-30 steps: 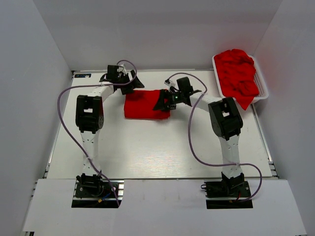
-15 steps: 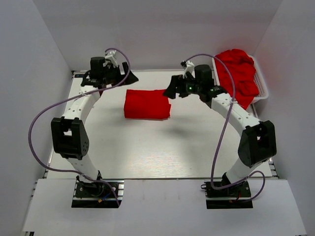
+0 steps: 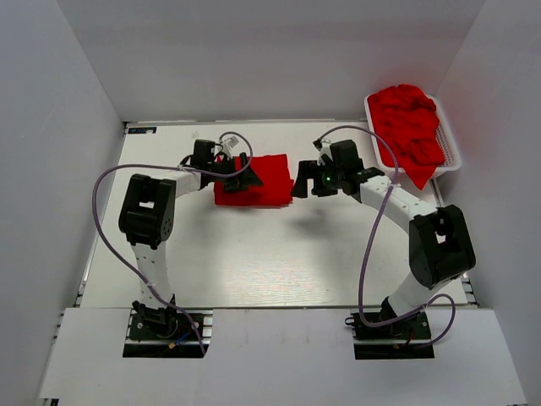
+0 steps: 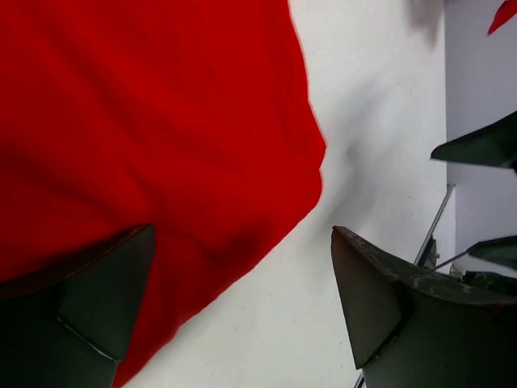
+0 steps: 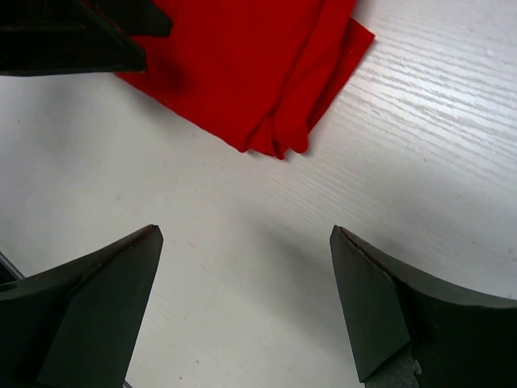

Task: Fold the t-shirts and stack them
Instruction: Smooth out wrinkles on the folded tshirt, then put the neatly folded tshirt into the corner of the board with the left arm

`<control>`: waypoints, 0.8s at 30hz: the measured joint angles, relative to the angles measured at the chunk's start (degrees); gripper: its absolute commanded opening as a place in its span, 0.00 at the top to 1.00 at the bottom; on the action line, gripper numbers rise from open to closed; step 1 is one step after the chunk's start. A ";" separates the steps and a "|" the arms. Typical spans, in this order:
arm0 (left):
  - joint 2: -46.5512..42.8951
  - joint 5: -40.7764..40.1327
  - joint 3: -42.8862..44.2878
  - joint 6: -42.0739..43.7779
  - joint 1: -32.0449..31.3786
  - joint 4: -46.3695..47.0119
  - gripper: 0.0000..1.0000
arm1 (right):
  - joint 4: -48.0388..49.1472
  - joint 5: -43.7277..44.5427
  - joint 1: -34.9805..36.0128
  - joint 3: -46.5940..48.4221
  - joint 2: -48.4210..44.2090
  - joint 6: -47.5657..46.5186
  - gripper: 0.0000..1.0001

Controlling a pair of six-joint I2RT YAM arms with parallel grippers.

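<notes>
Centrally on the table: folded bright red soft fabric t-shirt [image 3: 258, 179], a flat rectangle lying on the white wood-grain table top [image 3: 254, 254], between the two grippers.
Shirt's right near corner: stacked layers visible at the edge in the right wrist view, slightly bunched where the folds meet.
Shirt's surface: mostly smooth, with a few soft creases in the left wrist view.
Left gripper [image 3: 243, 172]: spread wide and clamped on nothing, low at the left end of the folded shirt.
Left gripper's fingers [image 4: 89, 307]: one over the red cloth, the other over bare table, with the shirt's edge running between them. Cannot tell whether touching the cloth.
Right gripper [image 3: 297, 181]: spread wide and empty, just beside the right end of the folded shirt, over bare table and apart from the cloth.
Basket: white slotted plastic basket [image 3: 455, 148] at the far right of the table, well apart from the folded shirt.
Unfolded shirts: crumpled heap of bright red t-shirts [image 3: 408, 118] filling the basket, with one part hanging over its near rim.
Cables: purple cables [image 3: 95, 211] looping from each arm down towards its base.
</notes>
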 measured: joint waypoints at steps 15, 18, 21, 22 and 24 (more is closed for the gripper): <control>-0.94 -3.19 0.28 4.46 -0.61 -5.73 0.00 | -0.22 3.43 -0.79 -2.97 -2.99 -0.02 0.10; -1.33 -7.39 6.54 6.32 -0.55 -11.21 0.00 | -0.52 3.58 -0.79 -2.95 -4.70 -0.09 0.10; -3.89 -11.76 10.49 7.82 -0.02 -15.61 0.00 | -1.18 3.74 -0.79 -2.95 -7.41 -0.35 0.10; -4.83 -13.18 11.34 8.37 0.15 -16.85 0.00 | -1.33 3.78 -0.79 -2.95 -8.22 -0.48 0.10; -6.36 -17.35 13.18 9.25 0.55 -19.96 0.00 | -1.70 4.04 -0.79 -2.97 -9.66 -0.74 0.10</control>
